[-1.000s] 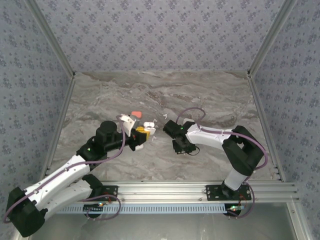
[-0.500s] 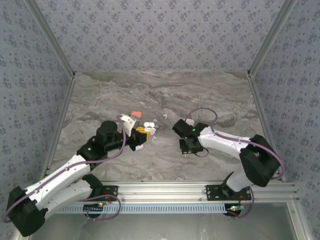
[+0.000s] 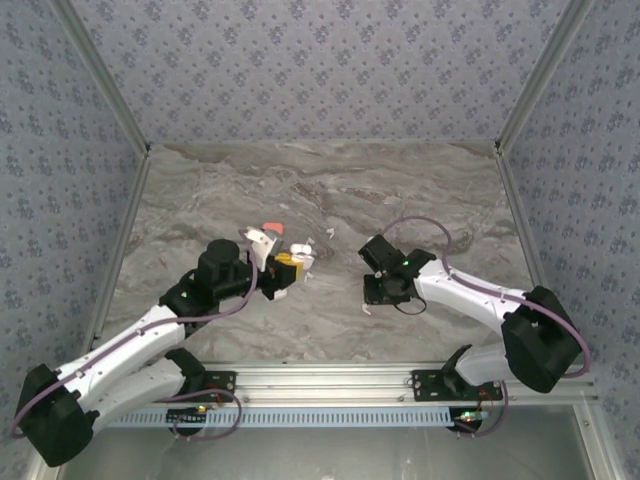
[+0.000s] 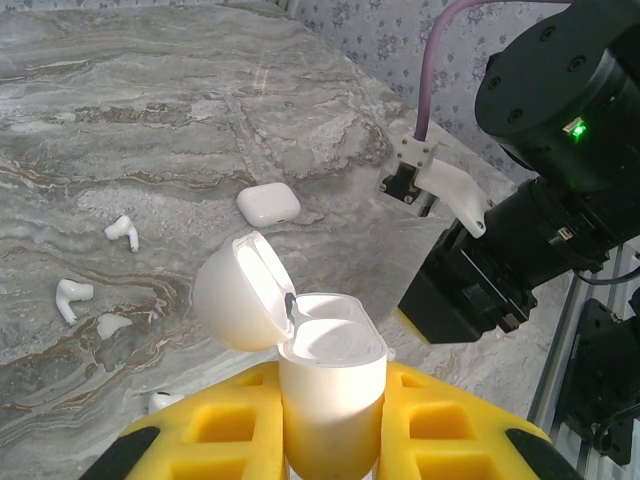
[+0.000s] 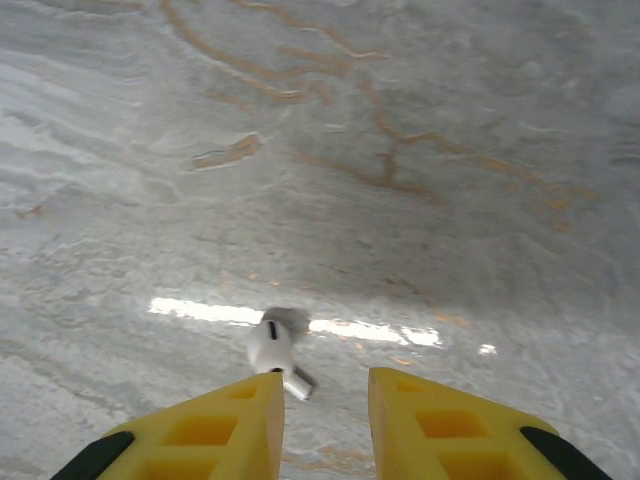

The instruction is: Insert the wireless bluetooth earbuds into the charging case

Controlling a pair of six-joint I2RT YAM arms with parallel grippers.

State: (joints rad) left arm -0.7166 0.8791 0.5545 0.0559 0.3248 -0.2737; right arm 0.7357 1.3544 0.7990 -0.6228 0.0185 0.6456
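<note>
earbuds [image 4: 122, 232] lie beside left pincer's [image 4: 333, 405] gripped case [image 4: 330, 365]; right pincer [image 5: 325, 400] gapes near lone earbud [image 5: 272, 352].

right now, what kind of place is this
Probably a robot test cell: aluminium-framed patterned walls enclose a marble-look table, with the left arm and right arm bolted to a rail.

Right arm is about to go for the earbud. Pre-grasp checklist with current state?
1. Left gripper shut on the charging case: ok.
2. Case lid open, tipped back: ok.
3. Right gripper open: ok.
4. Earbud centred between the right gripper's fingers: not ok. In the right wrist view it lies left of the gap, just past one fingertip.
5. Free slot in the case: cannot tell, the inside reads as plain white.
</note>
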